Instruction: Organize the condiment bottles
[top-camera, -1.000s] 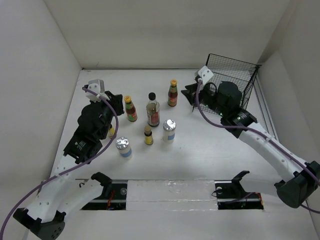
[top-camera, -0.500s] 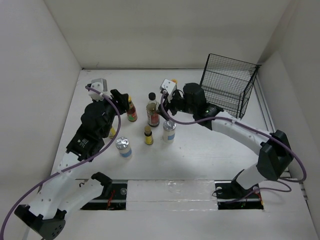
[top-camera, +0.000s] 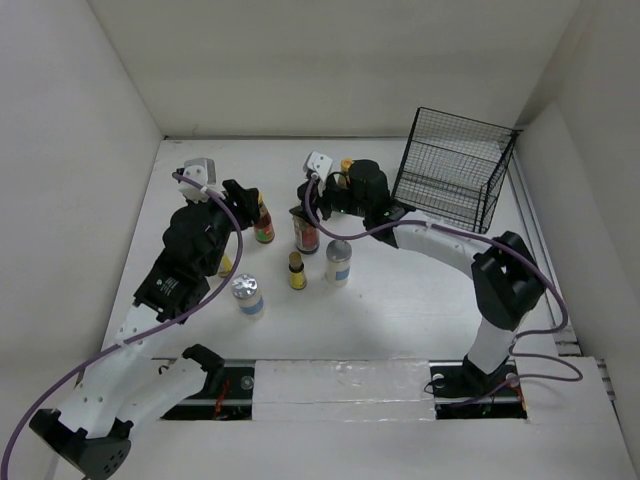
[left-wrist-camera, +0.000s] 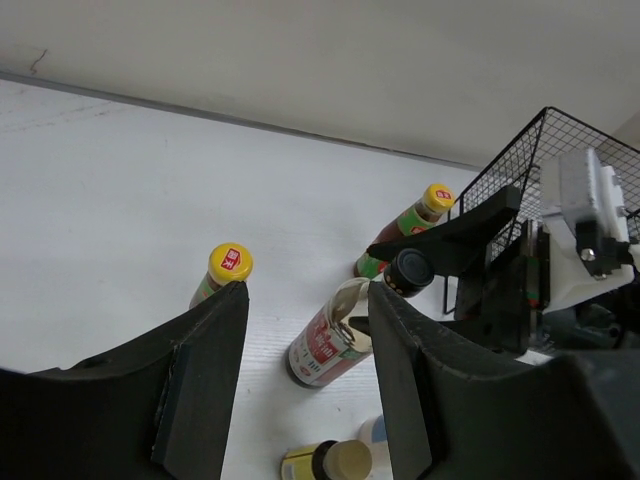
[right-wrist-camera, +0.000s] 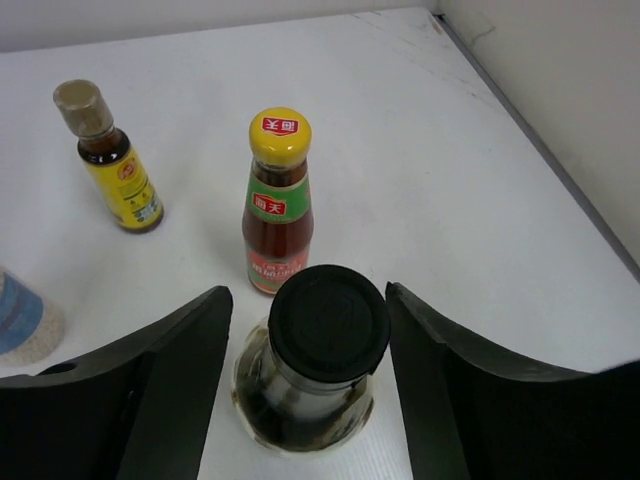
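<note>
Both spread wide: right gripper (right-wrist-camera: 305, 300) straddles black-capped bottle (right-wrist-camera: 328, 322), left gripper (left-wrist-camera: 307, 295) hovers.

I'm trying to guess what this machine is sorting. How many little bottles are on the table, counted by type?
Red-sauce bottles, yellow caps: 2
Dark-sauce bottle, black cap: 1
Tiny yellow-labelled bottles, the second half hidden by the left arm: 2
Silver-lidded shakers, white and blue: 2
Total: 7

Upright, with red-sauce bottles (top-camera: 263, 224) (top-camera: 346, 168) at nine and one o'clock of the dark-sauce bottle (top-camera: 306, 238), shakers (top-camera: 338, 262) (top-camera: 246, 294) at five and seven.
</note>
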